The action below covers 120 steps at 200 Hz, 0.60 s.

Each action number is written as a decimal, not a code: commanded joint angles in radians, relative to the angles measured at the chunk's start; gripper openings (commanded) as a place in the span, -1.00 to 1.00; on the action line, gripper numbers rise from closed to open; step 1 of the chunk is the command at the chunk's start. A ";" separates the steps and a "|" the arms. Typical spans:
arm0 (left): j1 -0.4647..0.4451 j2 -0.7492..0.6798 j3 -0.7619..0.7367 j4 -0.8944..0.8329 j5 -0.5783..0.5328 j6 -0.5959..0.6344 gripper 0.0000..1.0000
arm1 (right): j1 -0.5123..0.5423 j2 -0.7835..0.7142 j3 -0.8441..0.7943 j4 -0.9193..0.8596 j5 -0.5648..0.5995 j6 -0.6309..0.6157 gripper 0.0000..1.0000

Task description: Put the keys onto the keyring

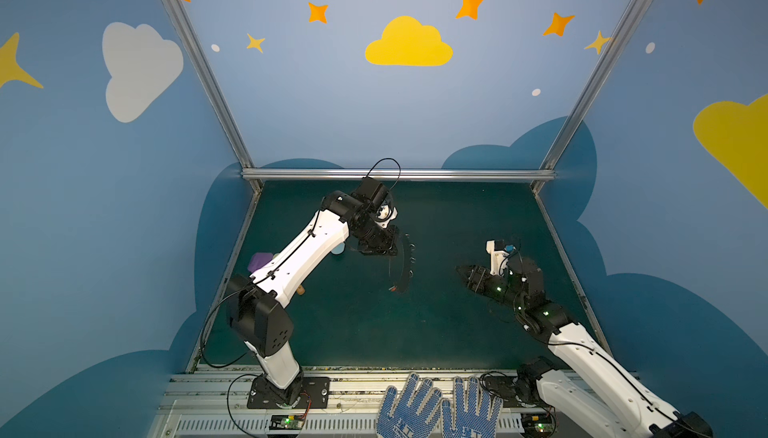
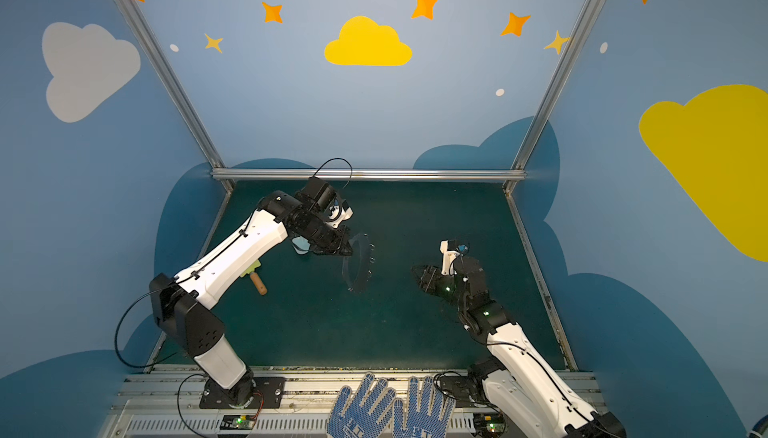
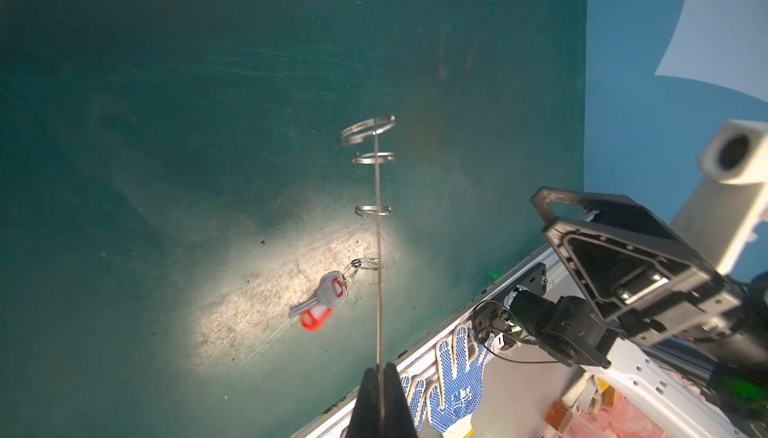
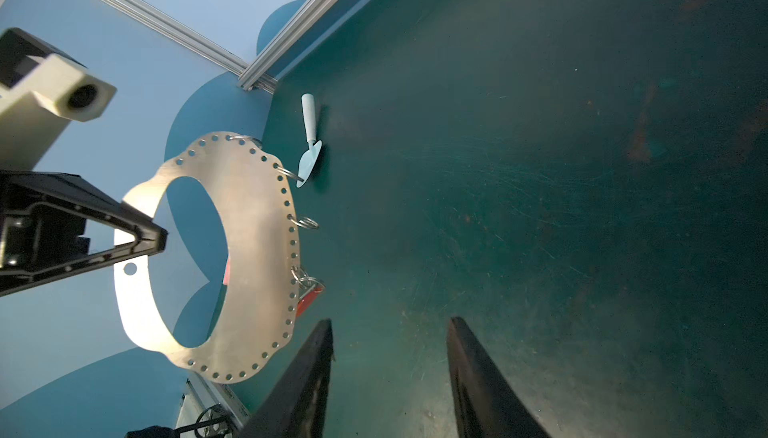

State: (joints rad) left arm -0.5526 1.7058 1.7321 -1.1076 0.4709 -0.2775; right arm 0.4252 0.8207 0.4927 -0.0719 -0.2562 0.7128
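The keyring (image 4: 257, 249) stood on edge above the middle of the desk (image 1: 353, 332), its rim pinched between the left fingers (image 3: 365, 407), which were pressed tight on the plate. The key (image 3: 330, 292) hung from a wire ring (image 3: 365, 263) on the rim facing the right fingers (image 4: 307, 386). These were spread, holding nothing, near the key but not touching it.

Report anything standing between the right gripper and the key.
Nothing visible does. The key hangs from a wire ring on the keyring, which the left gripper pinches; the open right gripper faces it across bare space.
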 commanded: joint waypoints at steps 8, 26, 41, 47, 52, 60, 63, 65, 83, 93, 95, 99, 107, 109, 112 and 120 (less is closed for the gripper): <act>0.000 0.006 0.043 -0.094 -0.017 0.059 -0.93 | -0.004 0.009 -0.007 0.017 -0.027 -0.015 -0.05; 0.000 0.008 0.060 -0.107 -0.013 0.070 -0.93 | -0.004 0.006 -0.014 0.021 -0.031 -0.012 -0.05; 0.001 0.014 0.073 -0.116 -0.011 0.077 -0.93 | -0.003 -0.002 -0.022 0.023 -0.028 -0.010 -0.05; 0.002 0.018 0.077 -0.119 -0.013 0.078 -0.93 | -0.004 -0.004 -0.025 0.024 -0.028 -0.010 -0.04; 0.003 0.020 0.082 -0.122 -0.011 0.080 -0.93 | -0.004 -0.007 -0.028 0.024 -0.028 -0.010 -0.04; 0.003 0.023 0.086 -0.123 -0.006 0.083 -0.93 | -0.005 -0.011 -0.031 0.025 -0.029 -0.010 -0.04; 0.003 0.026 0.087 -0.124 -0.005 0.083 -0.93 | -0.004 -0.012 -0.032 0.025 -0.029 -0.010 -0.04; 0.003 0.027 0.088 -0.124 -0.005 0.083 -0.93 | -0.005 -0.013 -0.032 0.025 -0.029 -0.009 -0.04; 0.004 0.034 0.095 -0.123 -0.003 0.082 -0.93 | -0.004 -0.017 -0.035 0.021 -0.032 -0.010 -0.02; 0.003 0.038 0.093 -0.115 0.001 0.077 -0.93 | -0.006 -0.020 -0.037 0.021 -0.033 -0.009 -0.01; 0.003 0.039 0.092 -0.112 0.004 0.075 -0.93 | -0.005 -0.019 -0.038 0.022 -0.034 -0.010 -0.01; 0.003 0.040 0.090 -0.108 0.008 0.073 -0.93 | -0.005 -0.021 -0.038 0.023 -0.033 -0.011 0.00; 0.003 0.045 0.083 -0.091 0.020 0.065 -0.93 | -0.005 -0.023 -0.039 0.021 -0.031 -0.012 -0.01; 0.003 0.046 0.082 -0.087 0.023 0.064 -0.93 | -0.005 -0.023 -0.039 0.021 -0.030 -0.012 -0.01; 0.003 0.048 0.080 -0.081 0.030 0.061 -0.93 | -0.005 -0.023 -0.039 0.020 -0.029 -0.013 -0.01; 0.003 0.054 0.077 -0.068 0.043 0.053 -0.93 | -0.006 -0.025 -0.039 0.017 -0.028 -0.015 -0.01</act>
State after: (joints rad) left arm -0.5518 1.7401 1.8023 -1.2049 0.4667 -0.2173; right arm 0.4240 0.8150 0.4652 -0.0647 -0.2798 0.7128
